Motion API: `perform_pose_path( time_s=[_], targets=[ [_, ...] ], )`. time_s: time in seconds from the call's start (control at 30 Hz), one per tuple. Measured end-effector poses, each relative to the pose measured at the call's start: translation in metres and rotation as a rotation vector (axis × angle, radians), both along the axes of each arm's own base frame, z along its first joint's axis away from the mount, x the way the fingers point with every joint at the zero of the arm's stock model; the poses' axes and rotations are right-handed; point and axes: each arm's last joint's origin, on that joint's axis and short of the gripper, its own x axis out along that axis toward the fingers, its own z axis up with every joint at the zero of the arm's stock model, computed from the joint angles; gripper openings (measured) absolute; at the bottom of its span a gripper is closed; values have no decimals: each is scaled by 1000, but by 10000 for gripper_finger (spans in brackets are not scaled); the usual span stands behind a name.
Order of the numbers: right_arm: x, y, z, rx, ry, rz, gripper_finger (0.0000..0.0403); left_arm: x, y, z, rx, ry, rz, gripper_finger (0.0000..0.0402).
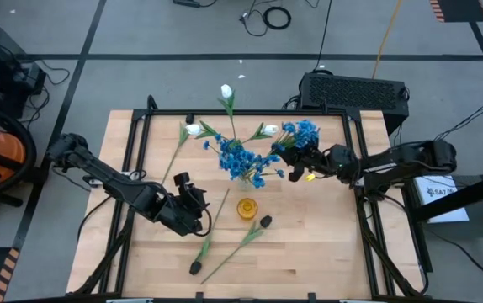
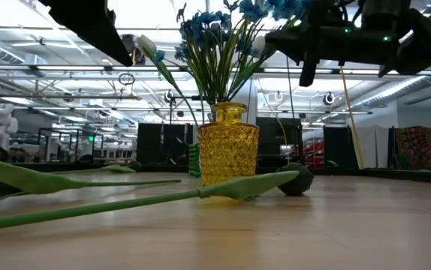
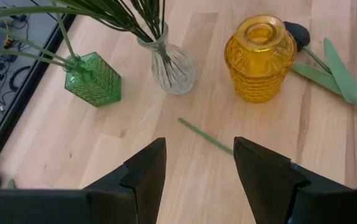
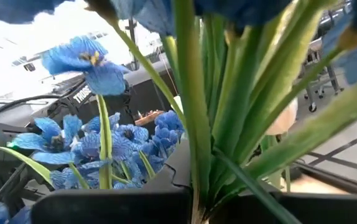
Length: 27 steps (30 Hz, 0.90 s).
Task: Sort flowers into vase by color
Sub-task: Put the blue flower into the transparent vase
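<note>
The right claw (image 1: 296, 164) hung above the middle of the surface (image 1: 326, 252), pinched on a blue flower cluster (image 1: 300, 133); in the right wrist view its green stems (image 4: 194, 112) ran straight up from between the fingers, which pressed against them. From that claw the clear vase (image 3: 173, 65), already stuffed with blue flowers (image 1: 241, 160), lay toward the left arm's side, just beside it and lower down. The held stems stood nearly upright, heads tipped toward the far edge, so I judged the coming move turned on carrying the stem ends sideways over that vase's mouth and then lowering them along their own long axis.

The left claw (image 1: 193, 202) hovered well above the near-left part of the surface with its fingers (image 3: 144, 177) spread and nothing between them. A dark-budded flower (image 1: 265, 222) lay flat in front of it, its long stem (image 1: 225, 252) running slantwise from the near edge up toward the yellow vase (image 1: 246, 208), the bud resting just beside that vase. A second dark bud (image 1: 195, 268) lay nearer the front edge. The left arm was plainly the nearer one to both.

White tulips (image 1: 226, 91) stood in the green vase (image 3: 94, 79), which sat on the far side of the clear one.
</note>
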Motion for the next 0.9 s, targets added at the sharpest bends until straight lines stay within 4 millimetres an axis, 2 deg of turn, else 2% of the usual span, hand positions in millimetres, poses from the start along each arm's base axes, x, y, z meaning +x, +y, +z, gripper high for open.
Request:
perform_pose_path(
  time_s=[0.4, 0.73, 0.9],
  targets=[
    [12, 6, 4, -32, 15, 49, 8, 2, -1, -3, 4, 4, 3, 196],
    [13, 7, 2, -51, 44, 44, 8, 3, 0, -2, 11, -6, -1, 196],
    [11, 10, 7, -77, 24, 49, 8, 2, 1, -14, 29, -8, -4, 196]
  ],
)
